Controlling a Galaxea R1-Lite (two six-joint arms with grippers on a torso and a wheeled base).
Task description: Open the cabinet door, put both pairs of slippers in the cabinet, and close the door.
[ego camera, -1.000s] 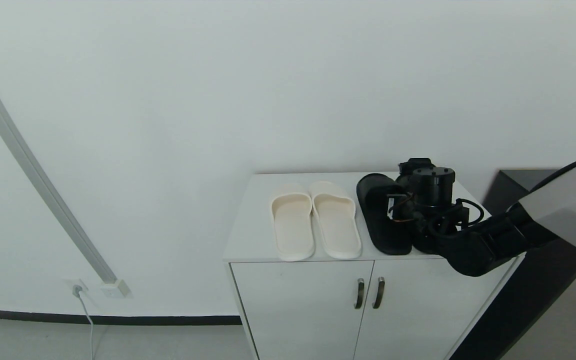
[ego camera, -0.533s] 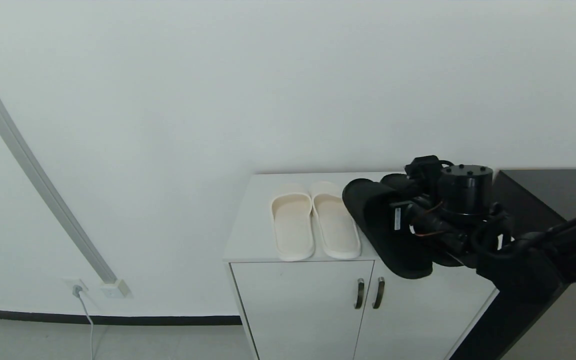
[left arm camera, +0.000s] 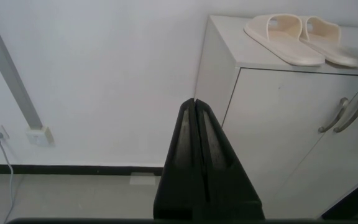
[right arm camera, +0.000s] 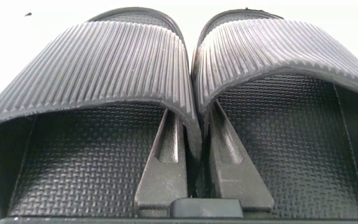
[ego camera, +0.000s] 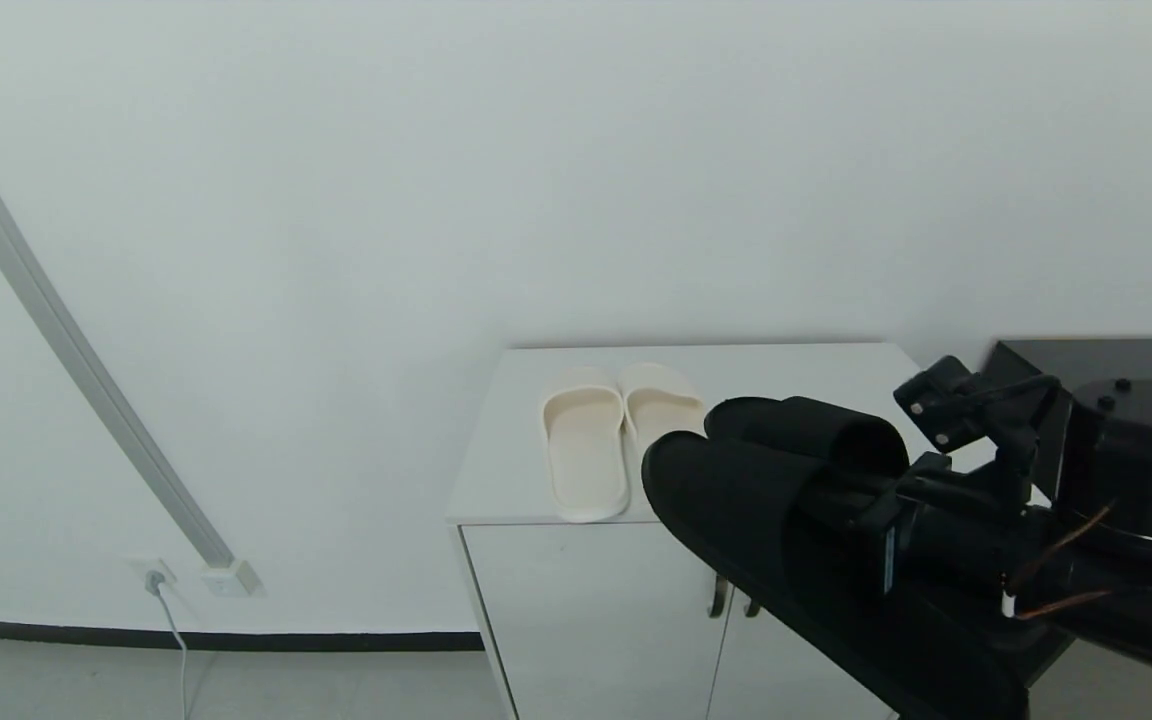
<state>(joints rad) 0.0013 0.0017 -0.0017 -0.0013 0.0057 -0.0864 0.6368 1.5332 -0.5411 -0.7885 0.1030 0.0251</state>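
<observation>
My right gripper is shut on the pair of black slippers, held in the air in front of the cabinet's right door. In the right wrist view its fingers sit one inside each slipper and pinch the touching inner walls of the black slippers between them. A cream pair of slippers lies side by side on the white cabinet's top. Both doors are closed. My left gripper is shut and empty, low and to the left of the cabinet, with the cream slippers above.
The door handles meet at the cabinet's middle. Dark furniture stands right of the cabinet. A slanted wall conduit runs down to an outlet with a cable at the lower left. Open floor lies left of the cabinet.
My right gripper lifted the black slippers off the cabinet top and carried them toward the camera. The cream slippers have stayed put.
</observation>
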